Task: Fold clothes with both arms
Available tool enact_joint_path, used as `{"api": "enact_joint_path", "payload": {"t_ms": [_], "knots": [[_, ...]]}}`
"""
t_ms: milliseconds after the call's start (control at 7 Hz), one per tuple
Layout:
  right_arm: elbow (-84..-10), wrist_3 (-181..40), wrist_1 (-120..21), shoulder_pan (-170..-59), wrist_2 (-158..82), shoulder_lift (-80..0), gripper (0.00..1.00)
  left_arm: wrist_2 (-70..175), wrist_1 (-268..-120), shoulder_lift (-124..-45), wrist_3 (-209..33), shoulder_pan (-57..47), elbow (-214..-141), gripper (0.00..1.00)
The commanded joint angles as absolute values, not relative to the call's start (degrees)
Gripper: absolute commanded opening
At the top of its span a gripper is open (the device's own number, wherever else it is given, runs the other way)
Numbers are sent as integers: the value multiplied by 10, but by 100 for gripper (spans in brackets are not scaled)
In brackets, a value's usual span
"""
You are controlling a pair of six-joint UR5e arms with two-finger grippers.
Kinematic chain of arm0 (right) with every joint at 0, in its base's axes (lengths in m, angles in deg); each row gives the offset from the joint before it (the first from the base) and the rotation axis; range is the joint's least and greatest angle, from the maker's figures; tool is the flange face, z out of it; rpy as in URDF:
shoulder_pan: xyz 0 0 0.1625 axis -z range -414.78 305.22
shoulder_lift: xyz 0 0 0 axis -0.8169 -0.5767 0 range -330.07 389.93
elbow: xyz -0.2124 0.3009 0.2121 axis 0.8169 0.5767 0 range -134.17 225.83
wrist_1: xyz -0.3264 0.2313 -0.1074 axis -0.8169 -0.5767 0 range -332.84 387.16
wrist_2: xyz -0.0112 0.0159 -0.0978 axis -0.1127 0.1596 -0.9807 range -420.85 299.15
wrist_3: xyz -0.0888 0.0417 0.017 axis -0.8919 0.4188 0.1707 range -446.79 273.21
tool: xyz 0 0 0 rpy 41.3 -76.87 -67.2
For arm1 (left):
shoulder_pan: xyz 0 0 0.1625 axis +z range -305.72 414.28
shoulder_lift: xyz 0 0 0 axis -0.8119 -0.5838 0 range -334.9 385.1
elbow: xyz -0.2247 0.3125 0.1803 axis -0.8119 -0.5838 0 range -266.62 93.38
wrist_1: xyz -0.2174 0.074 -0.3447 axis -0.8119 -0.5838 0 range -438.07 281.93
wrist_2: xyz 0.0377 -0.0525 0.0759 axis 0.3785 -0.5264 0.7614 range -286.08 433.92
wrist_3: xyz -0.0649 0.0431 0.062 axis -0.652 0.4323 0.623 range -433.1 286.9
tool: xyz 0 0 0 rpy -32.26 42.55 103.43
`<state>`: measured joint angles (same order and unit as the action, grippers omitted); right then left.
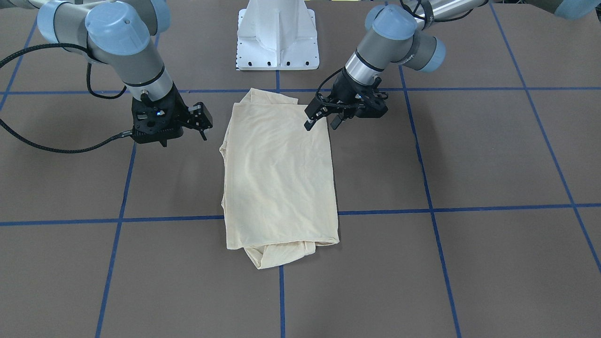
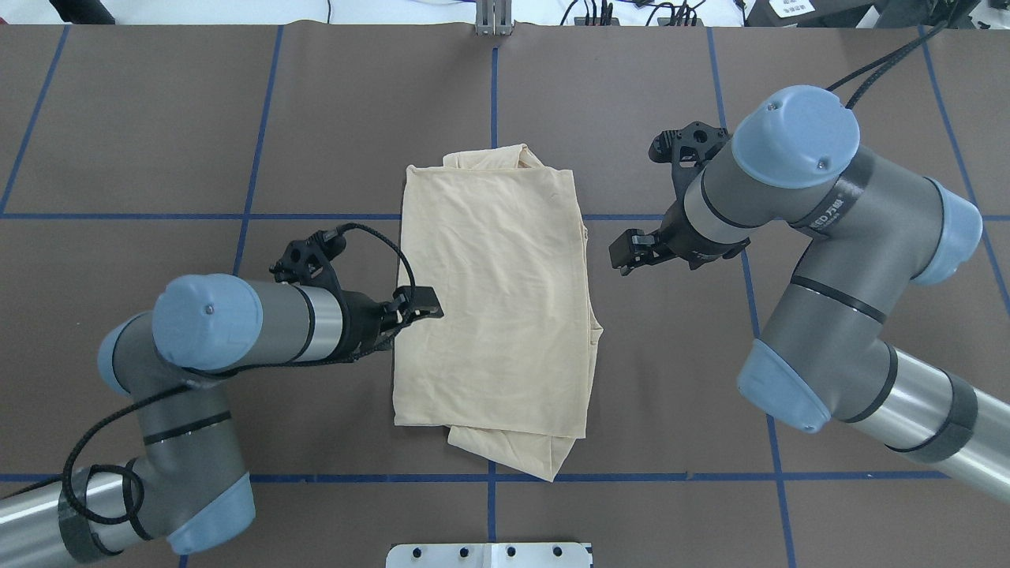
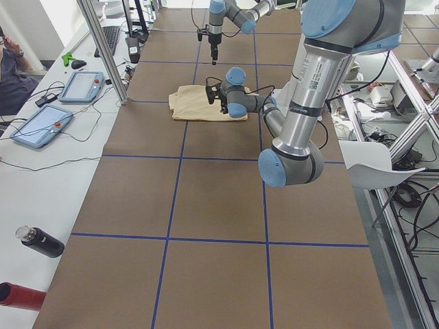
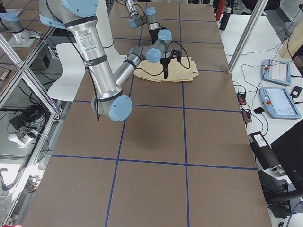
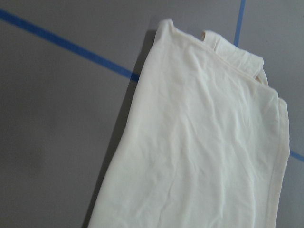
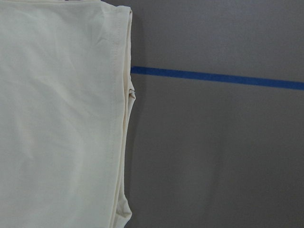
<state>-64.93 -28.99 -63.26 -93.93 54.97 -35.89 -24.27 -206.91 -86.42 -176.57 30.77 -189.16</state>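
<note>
The cream-yellow shirt (image 1: 279, 173) (image 2: 493, 300) lies flat in the middle of the table, folded into a tall rectangle. Extra cloth pokes out at both short ends. No print shows. My left gripper (image 1: 321, 123) (image 2: 422, 306) hovers open over the shirt's edge on my left side, near the robot-side corner, with nothing between its fingers. Just off the opposite long edge, over bare table, my right gripper (image 1: 203, 124) (image 2: 627, 252) also stands open and empty. The left wrist view shows the shirt (image 5: 204, 156) and the right wrist view its edge (image 6: 61, 118). Neither wrist view shows fingers.
Blue tape lines (image 1: 164, 219) cross the brown table. The white pedestal base (image 1: 278, 35) stands at the robot's edge behind the shirt. A side table holds tablets (image 3: 82, 86) and a dark bottle (image 3: 41, 241), and a person (image 3: 10, 75) sits at its far end.
</note>
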Motion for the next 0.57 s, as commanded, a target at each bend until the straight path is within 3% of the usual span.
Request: {"api": "enact_joint_path", "payload": {"t_ms": [0, 429], "knots": [[-672, -250, -631, -917, 560, -366, 100, -220, -2069, -850, -1789, 347, -1895, 99], [-673, -250, -629, -913, 562, -366, 100, -221, -2069, -850, -1796, 363, -1885, 99]]}}
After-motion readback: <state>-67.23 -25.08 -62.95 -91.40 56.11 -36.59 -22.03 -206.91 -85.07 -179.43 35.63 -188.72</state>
